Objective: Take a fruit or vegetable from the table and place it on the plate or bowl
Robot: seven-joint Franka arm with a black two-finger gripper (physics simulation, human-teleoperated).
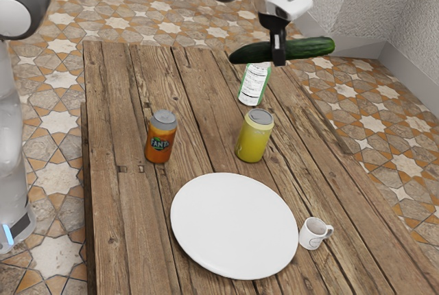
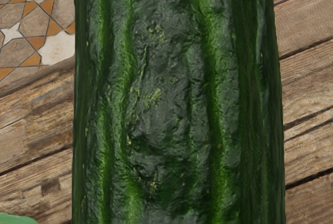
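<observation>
A long dark green cucumber hangs level in the air above the table's far edge, with my black gripper shut on its middle. In the wrist view its bumpy green skin lies right under my hand, with wooden planks on both sides. The white round plate lies flat on the near part of the table, well below and in front of the cucumber, with nothing on it.
Under the cucumber stands a green can with a white label. A yellow can and an orange Fanta can stand between it and the plate. A small white mug sits by the plate at the exterior view's right.
</observation>
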